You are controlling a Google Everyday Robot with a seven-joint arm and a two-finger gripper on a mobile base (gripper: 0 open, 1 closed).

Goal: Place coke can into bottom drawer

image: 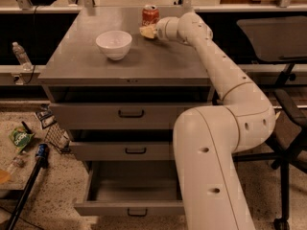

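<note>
The red coke can (150, 15) stands upright at the back of the grey cabinet top (96, 66). My gripper (147, 31) reaches across the top from the right and sits just in front of and below the can, close to it. The bottom drawer (132, 209) is pulled out and its inside looks empty. The two shallower drawers above it are shut.
A white bowl (114, 44) stands on the cabinet top left of the can. My arm (230, 90) runs down the cabinet's right side. A water bottle (20, 55) stands at left; bags and a blue-handled tool (41, 153) lie on the floor. A chair (283, 128) is at right.
</note>
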